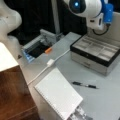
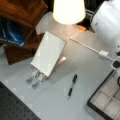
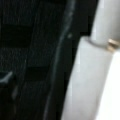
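My arm's wrist and gripper [image 1: 96, 24] hang high at a front view's top right, above the far edge of an open black-and-grey compartment box [image 1: 93, 50]. Nothing shows in the gripper. A corner of the same box [image 2: 105, 100] sits at a front view's bottom right, under the arm's white body [image 2: 107, 22]. A black pen [image 1: 84, 85] lies on the grey table in front of the box, also seen in the middle of the table [image 2: 72, 86]. The wrist view shows only a dark background and a white blurred shape, no fingers.
A white pad [image 1: 58, 93] [image 2: 48, 53] leans on a stand. A white cable with an adapter [image 1: 50, 62] [image 2: 103, 53] crosses the table. An orange item [image 1: 48, 50] lies by a dark metal tray [image 1: 37, 48]. A wooden shelf [image 2: 22, 15] and a lamp shade [image 2: 68, 10] stand nearby.
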Controlling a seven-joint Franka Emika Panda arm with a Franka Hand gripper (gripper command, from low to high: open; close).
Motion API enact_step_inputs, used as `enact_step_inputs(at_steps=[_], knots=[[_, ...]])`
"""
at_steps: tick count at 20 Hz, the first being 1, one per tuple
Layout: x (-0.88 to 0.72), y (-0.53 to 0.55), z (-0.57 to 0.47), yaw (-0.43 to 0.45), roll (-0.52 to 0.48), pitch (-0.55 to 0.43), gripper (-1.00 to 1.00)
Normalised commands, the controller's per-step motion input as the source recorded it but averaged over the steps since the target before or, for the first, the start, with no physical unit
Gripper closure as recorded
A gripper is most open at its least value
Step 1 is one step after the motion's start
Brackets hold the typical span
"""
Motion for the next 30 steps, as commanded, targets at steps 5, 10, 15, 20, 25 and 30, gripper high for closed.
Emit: enact_step_inputs(at_steps=[5,10,15,20,25,30], knots=[[0.04,0.24,0.03,-0.159,0.1,0.07,-1.0],[0.01,0.3,0.02,-0.178,0.088,0.047,-1.0],[0.05,0.23,0.0,-0.191,0.066,0.036,-1.0],[0.04,0.11,0.01,-0.178,0.081,0.072,-1.0],[0.01,0.02,0.1,-0.272,-0.038,0.111,-1.0],[-0.09,-0.13,0.16,-0.211,-0.24,0.174,-1.0]])
